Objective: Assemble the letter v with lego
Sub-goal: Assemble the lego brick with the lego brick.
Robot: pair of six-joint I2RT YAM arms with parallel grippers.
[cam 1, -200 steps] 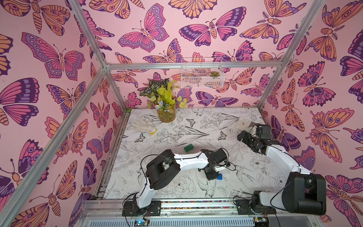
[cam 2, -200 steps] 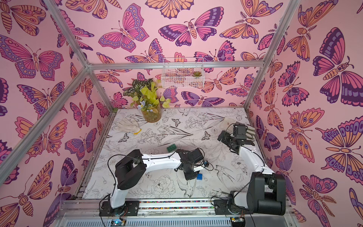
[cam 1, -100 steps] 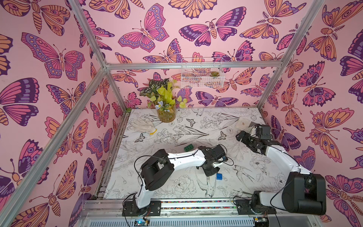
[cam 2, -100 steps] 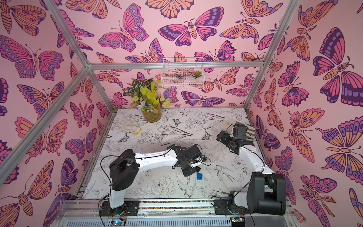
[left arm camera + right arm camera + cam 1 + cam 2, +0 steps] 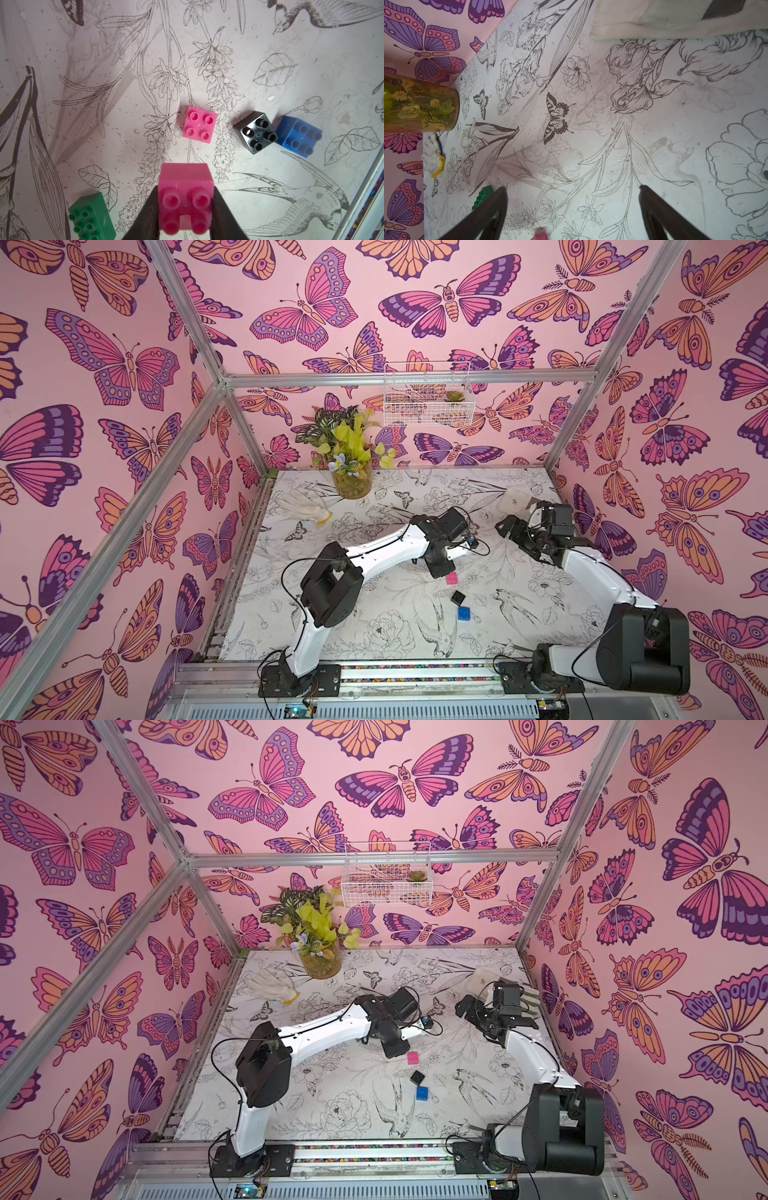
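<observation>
In the left wrist view my left gripper is shut on a pink lego brick, studs facing the camera, held above the table. Below it lie a second pink brick, a black brick touching a blue brick, and a longer green brick off to one side. In a top view a pink brick shows at the left gripper's tip, with the black and blue bricks nearer the front. My right gripper is open and empty at the back right.
A vase of plants and a white glove sit at the back left. A pale cloth pad lies at the back right behind the right gripper. A wire basket hangs on the back wall.
My left arm has swung back from beside the blue brick, uncovering the pink and black bricks and now hiding the green one in the top views. The right arm has stayed put.
</observation>
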